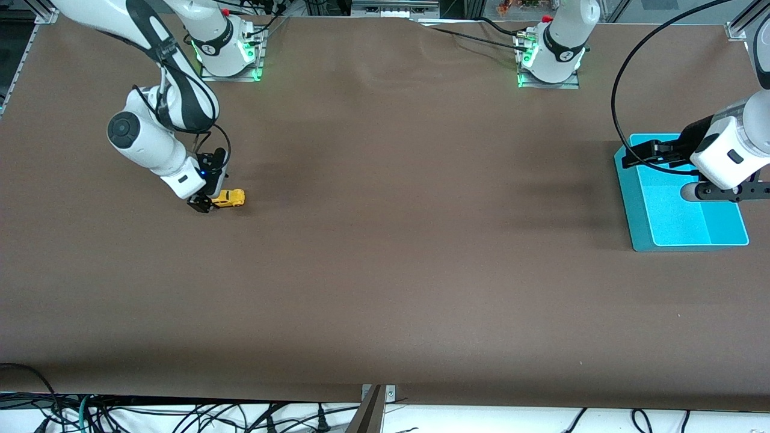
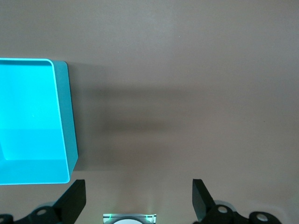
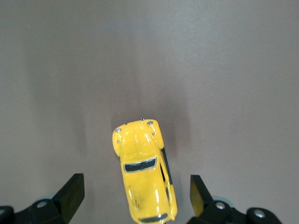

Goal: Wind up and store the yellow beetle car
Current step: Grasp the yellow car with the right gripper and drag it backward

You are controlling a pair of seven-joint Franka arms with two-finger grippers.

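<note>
Two spread fingers (image 3: 70, 191) of the right gripper (image 3: 135, 193) flank the tiny yellow beetle car (image 3: 142, 170) on the brown desk (image 1: 385, 270); the left gripper (image 2: 138, 198), fingers also spread, hovers by the turquoise plastic tray (image 2: 63, 126).

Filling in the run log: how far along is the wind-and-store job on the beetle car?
Early. Done: nothing visibly; the yellow beetle car sits on the table at the right arm's end. In hand: the right gripper is down at the car, fingers open on either side, not gripping. Left: winding, then storing, presumably in the empty blue tray, where the left gripper waits open above.
</note>
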